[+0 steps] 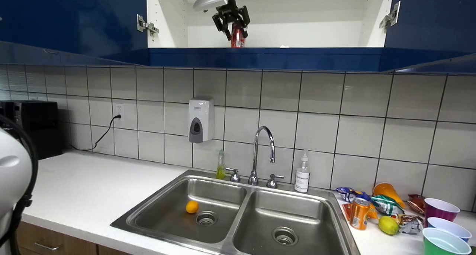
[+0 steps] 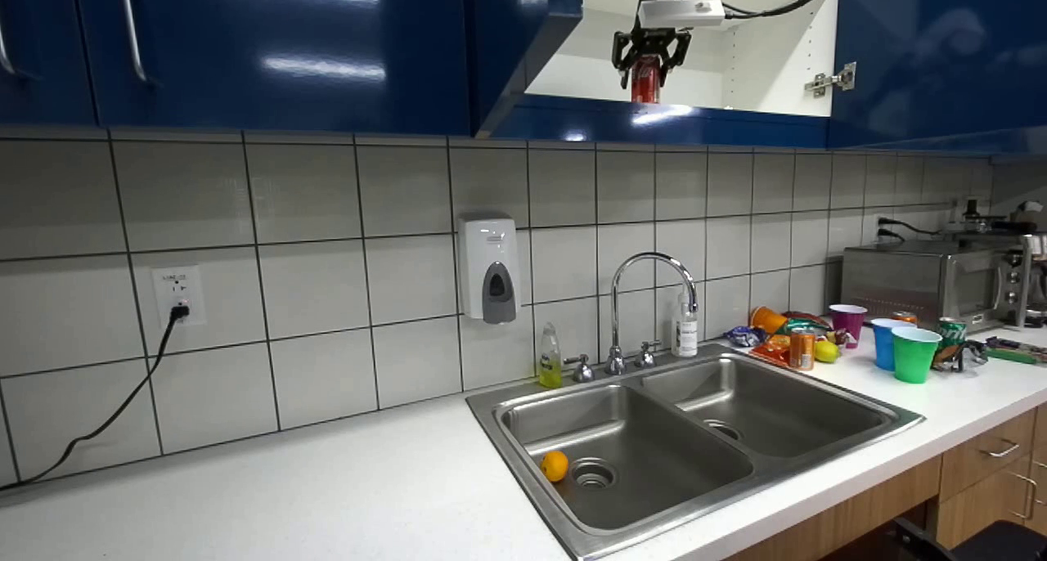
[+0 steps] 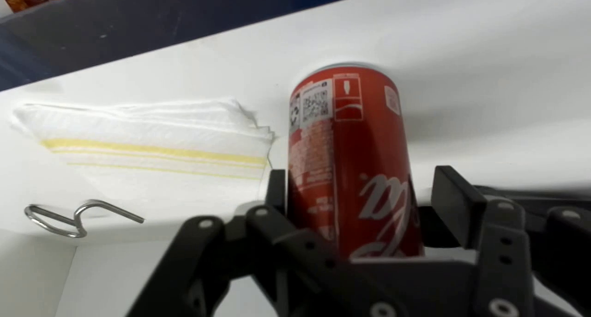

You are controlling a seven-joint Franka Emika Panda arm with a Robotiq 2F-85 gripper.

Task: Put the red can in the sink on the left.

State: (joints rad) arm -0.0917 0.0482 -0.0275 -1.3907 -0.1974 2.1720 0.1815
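Coca-Cola can (image 3: 351, 160): standing upright between the fingers (image 3: 455, 204), axis running twelve-to-six.
Fingers: hanging unclenched, wrist-view gap showing at three o'clock.

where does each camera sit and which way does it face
In an exterior view: before the counter, facing the sink, slanting leftward; the arm's white link shows at left, the gripper up top.
In an exterior view: before the counter, slanting rightward toward the silver appliance; gripper and wrist show up top.
Wrist view: on the wrist, looking down at the shelf, striped cloth and red can; gripper fingers show below.
Both exterior views share the sink and orange; all three show the red can.
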